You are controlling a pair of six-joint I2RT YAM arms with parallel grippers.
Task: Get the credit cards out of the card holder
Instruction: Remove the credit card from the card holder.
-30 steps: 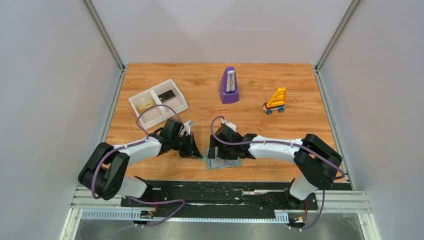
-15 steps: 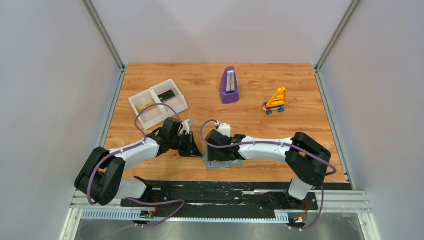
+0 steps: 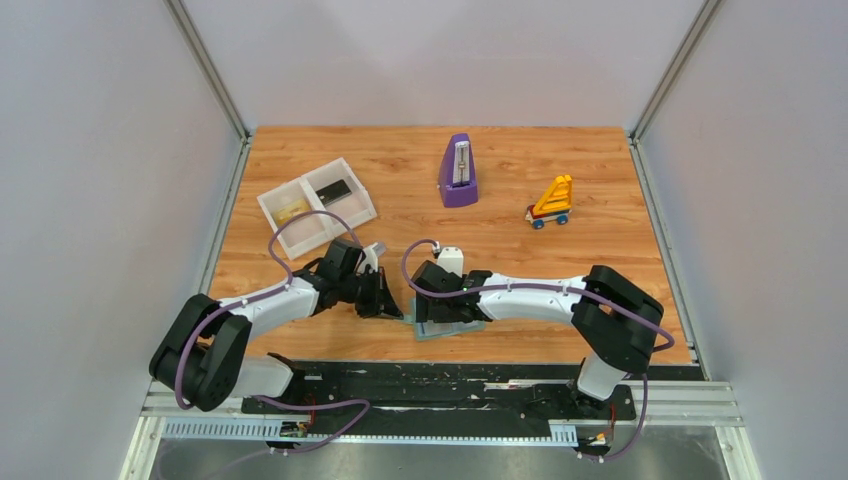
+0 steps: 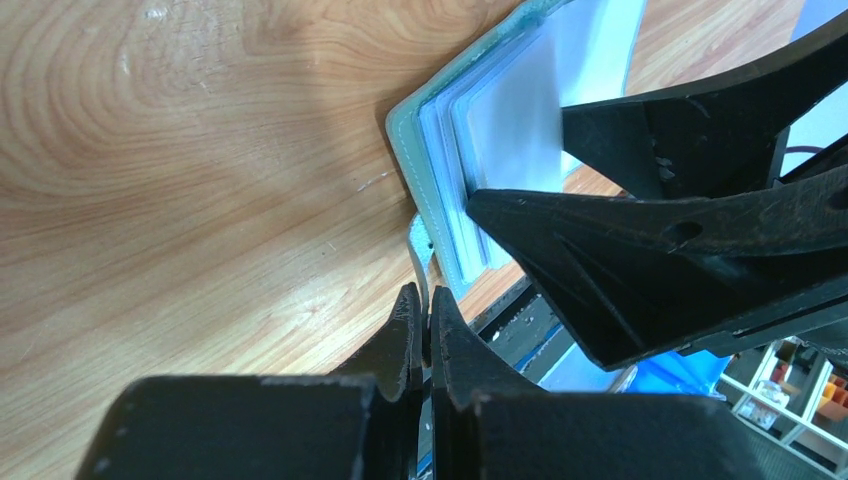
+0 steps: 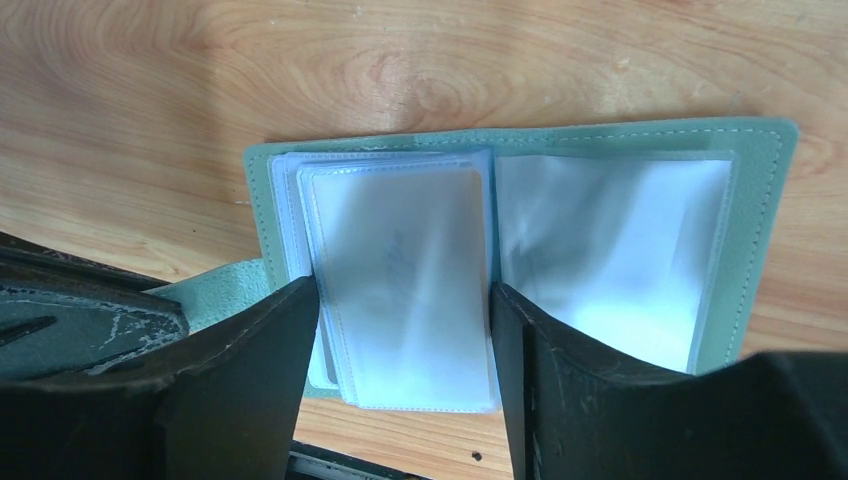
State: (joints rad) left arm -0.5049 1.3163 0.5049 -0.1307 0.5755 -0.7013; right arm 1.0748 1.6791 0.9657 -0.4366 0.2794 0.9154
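The pale teal card holder [image 3: 455, 327] lies open near the table's front edge, its clear pockets [image 5: 400, 260] facing up and looking pale. My left gripper [image 3: 388, 305] [image 4: 428, 297] is shut on the holder's strap tab [image 5: 215, 290] at its left edge. My right gripper [image 3: 437, 312] [image 5: 403, 290] is open, with one finger on each side of the left stack of pockets. Its black fingers [image 4: 650, 230] also fill the left wrist view over the holder [image 4: 440, 170]. The credit cards lie in the white tray, a yellowish one [image 3: 292, 210] and a dark one [image 3: 333, 189].
The white two-compartment tray [image 3: 345, 215] stands at the back left. A purple metronome [image 3: 458, 172] stands at the back middle and a yellow-orange toy vehicle [image 3: 551, 203] to its right. The black base rail [image 3: 450, 375] runs just below the holder.
The right arm has turned slightly over the holder and its jaws have narrowed a little. The left gripper stayed shut and barely moved.
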